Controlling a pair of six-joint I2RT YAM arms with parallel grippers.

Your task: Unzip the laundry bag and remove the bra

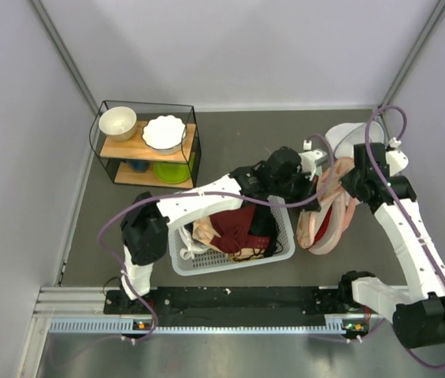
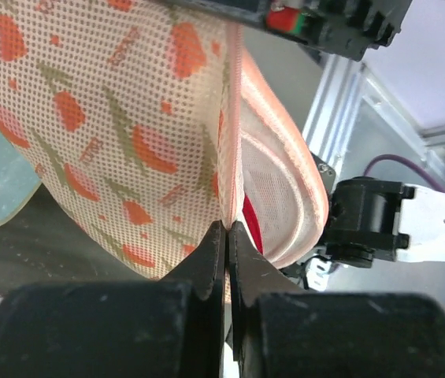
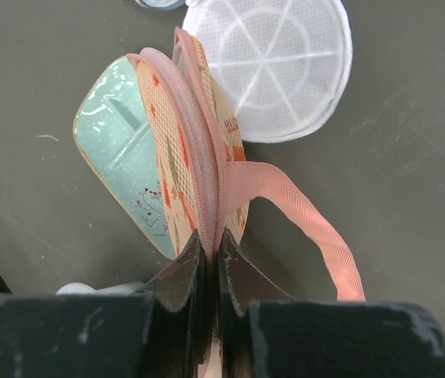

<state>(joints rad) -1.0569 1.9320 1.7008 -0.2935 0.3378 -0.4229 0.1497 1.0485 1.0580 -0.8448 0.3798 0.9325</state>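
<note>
The laundry bag, a peach-pink mesh pouch printed with red flowers, hangs upright between my two grippers to the right of the basket. In the left wrist view my left gripper is shut on the bag's seam edge. A strip of the red bra shows inside the gap just right of the jaws. My right gripper is shut on the bag's padded pink rim, and a pink strap loops off to the right. In the top view the left gripper is at the bag's left side and the right gripper at its upper right.
A white slatted basket with maroon, black and beige garments stands in front of the left arm. A mint-green tray lies under the bag, and a round white mesh pouch lies beyond it. A wire shelf with bowls stands at the back left.
</note>
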